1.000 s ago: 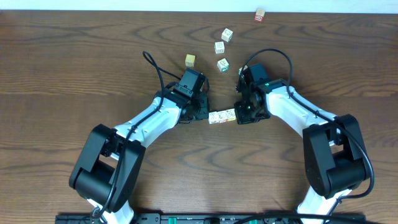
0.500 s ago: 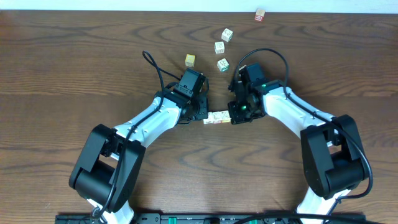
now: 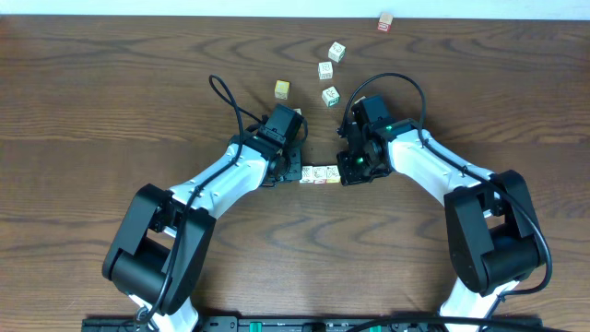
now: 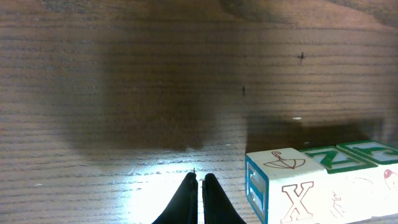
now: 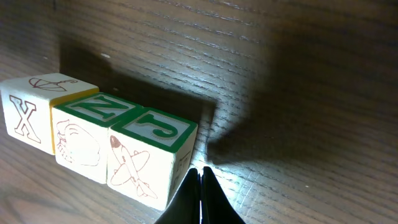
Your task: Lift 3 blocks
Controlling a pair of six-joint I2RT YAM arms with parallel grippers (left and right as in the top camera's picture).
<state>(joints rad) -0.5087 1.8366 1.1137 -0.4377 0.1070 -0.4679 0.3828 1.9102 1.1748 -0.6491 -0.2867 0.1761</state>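
Three whitish letter blocks lie in a tight row on the wooden table between my two grippers. In the left wrist view the X block is nearest, with the green-topped N block and J block behind it. My left gripper is shut and empty; its fingertips are just left of the X block's blue face. My right gripper is also shut and empty, its tips against the end face of the J block. The N block and X block follow in line.
A solid yellow cube and three white cubes lie beyond the grippers. A reddish block sits near the far edge. Black cables loop above both wrists.
The right gripper has slid left, pushing the row of blocks toward the left gripper. The left gripper has also moved a little left. Both stayed shut.
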